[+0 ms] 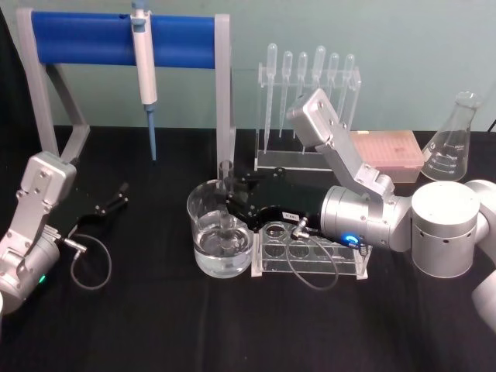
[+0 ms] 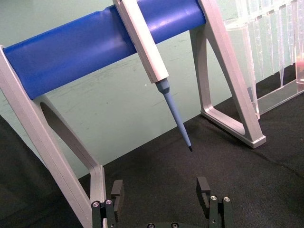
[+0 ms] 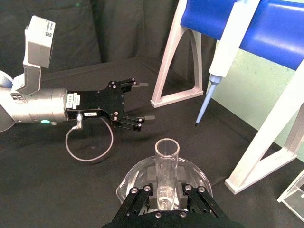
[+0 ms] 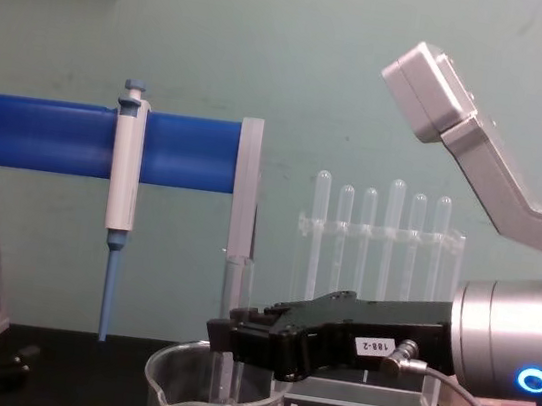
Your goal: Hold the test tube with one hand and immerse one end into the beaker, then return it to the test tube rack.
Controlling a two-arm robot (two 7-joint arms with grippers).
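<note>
The clear test tube (image 1: 226, 186) stands upright inside the wide glass beaker (image 1: 195, 211), which holds water in its lower half. The tube's rounded end dips into that water. My right gripper (image 1: 231, 203) reaches in from the right over the beaker's rim and is shut on the test tube partway up. From the right wrist, the test tube (image 3: 166, 166) rises between the fingers (image 3: 142, 199) above the beaker (image 3: 129, 180). The chest view shows the right gripper (image 4: 224, 338) holding the test tube (image 4: 236, 289) over the beaker (image 4: 168, 396). My left gripper (image 1: 116, 200) rests open at the left, away from the beaker.
An acrylic tube rack (image 1: 310, 252) sits right of the beaker, under my right wrist. A blue-barred stand (image 1: 93, 37) with a hanging pipette (image 1: 145, 70) is behind. At the back stand a dropper rack (image 1: 310, 108), a pink box (image 1: 387, 151) and a conical flask (image 1: 453, 143).
</note>
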